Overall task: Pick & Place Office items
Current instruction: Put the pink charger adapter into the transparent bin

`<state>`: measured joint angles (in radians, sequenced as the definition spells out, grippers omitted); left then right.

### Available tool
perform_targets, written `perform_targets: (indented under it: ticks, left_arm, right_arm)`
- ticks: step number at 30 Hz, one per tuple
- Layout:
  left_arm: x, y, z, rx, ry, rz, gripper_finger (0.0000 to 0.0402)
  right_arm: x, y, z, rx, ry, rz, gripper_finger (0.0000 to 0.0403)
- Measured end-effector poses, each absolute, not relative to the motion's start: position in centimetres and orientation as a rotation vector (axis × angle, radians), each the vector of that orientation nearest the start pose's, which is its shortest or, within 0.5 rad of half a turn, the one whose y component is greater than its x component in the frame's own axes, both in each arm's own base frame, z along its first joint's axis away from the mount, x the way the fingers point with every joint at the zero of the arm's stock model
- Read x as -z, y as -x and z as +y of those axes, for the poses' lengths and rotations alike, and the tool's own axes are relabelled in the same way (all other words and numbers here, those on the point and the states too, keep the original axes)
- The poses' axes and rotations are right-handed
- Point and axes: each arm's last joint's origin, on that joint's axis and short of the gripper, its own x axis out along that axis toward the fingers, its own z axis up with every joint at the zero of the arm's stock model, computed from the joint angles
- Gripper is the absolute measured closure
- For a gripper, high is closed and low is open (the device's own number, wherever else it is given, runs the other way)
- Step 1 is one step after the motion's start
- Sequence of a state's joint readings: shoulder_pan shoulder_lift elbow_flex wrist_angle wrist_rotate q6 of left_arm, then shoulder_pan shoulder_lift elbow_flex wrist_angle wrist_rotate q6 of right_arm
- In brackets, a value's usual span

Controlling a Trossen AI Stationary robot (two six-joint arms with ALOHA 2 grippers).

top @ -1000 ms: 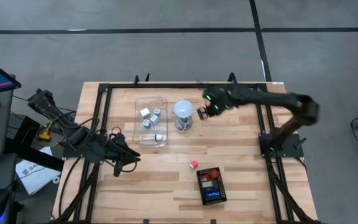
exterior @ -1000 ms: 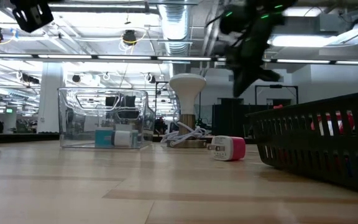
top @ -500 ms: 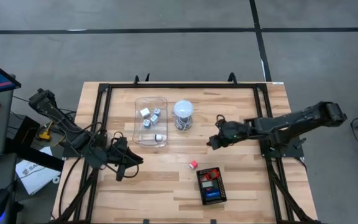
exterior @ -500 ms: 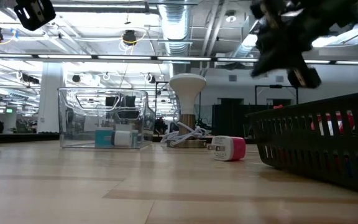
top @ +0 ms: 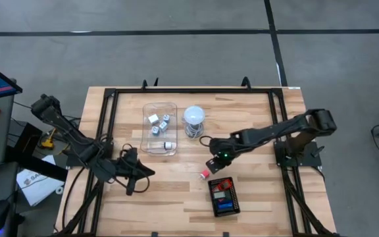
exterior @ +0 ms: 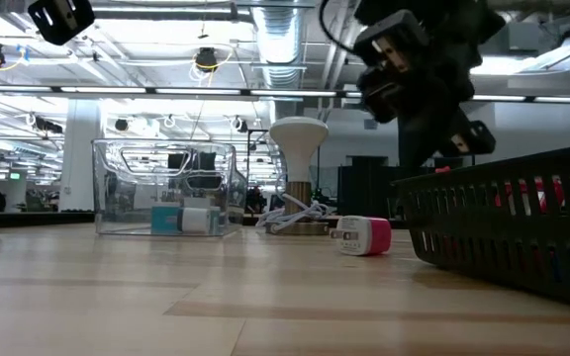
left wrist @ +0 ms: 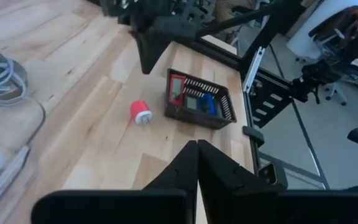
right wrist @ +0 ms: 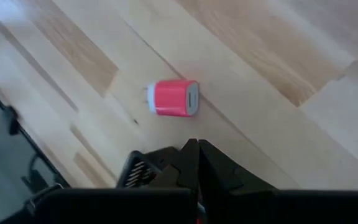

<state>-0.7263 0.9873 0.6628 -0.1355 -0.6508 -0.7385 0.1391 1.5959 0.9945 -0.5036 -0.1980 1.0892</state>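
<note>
I see a white lamp with its coiled cable standing on the worktop just beside the clear box, between the box and my right arm. Nothing lies between the right gripper and the red plug block; the block rests alone on bare wood, near the black tray but apart from it. In the right wrist view the block shows its pale face and prongs, lying on its side.

Clear box: four small white and grey blocks inside toward the far end, a white plug block near the close end. Black tray: red, black and blue flat pieces packed in it.

Right gripper hangs above the worktop just beside the red block, jaws clenched, empty. Left gripper waits over the worktop's left side, well apart from everything, jaws clenched, empty.
</note>
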Motion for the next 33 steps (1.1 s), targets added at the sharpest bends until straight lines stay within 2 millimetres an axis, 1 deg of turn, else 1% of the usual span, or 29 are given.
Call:
perform_targets:
  ticks: [2, 5, 12, 17, 21, 23, 25, 27, 30, 33]
  left_arm:
    - [-26.1, -16.9, -12.7, -0.057, 0.441, 0.355, 0.04]
    - [-25.9, -17.0, -13.1, -0.05, 0.438, 0.359, 0.04]
    - [-25.6, -17.4, -13.5, -0.042, 0.434, 0.359, 0.04]
    - [-25.6, -17.5, -13.6, -0.036, 0.419, 0.352, 0.04]
    - [-25.7, -17.5, -13.7, -0.016, 0.407, 0.351, 0.04]
    - [-25.8, -17.6, -13.7, 0.018, 0.385, 0.355, 0.0397]
    - [-25.6, -18.0, -13.7, 0.038, 0.358, 0.364, 0.0387]
    - [-25.2, -18.5, -13.7, 0.062, 0.325, 0.393, 0.0369]
    - [-24.0, -19.8, -13.8, 0.112, 0.301, 0.454, 0.0326]
    - [-22.1, -21.2, -14.5, 0.149, 0.219, 0.503, 0.0274]
  right_arm:
    - [-18.8, -30.6, 4.7, 0.325, -0.993, 1.181, 0.0403]
    - [-18.7, -31.0, 4.6, 0.308, -0.995, 1.189, 0.0403]
    - [-18.3, -30.9, 4.1, 0.33, -0.994, 1.206, 0.0403]
    - [-17.8, -31.3, 3.7, 0.33, -0.99, 1.194, 0.0403]
    - [-18.2, -31.3, 4.4, 0.355, -0.975, 1.144, 0.0403]
    - [-18.9, -31.1, 4.8, 0.358, -0.957, 1.092, 0.0403]
    - [-20.2, -31.0, 5.5, 0.343, -0.934, 1.018, 0.0403]
    - [-21.2, -30.6, 6.1, 0.345, -0.921, 0.964, 0.0403]
    - [-22.5, -29.6, 6.9, 0.369, -0.912, 0.914, 0.0403]
    - [-23.6, -28.7, 7.7, 0.393, -0.92, 0.851, 0.0403]
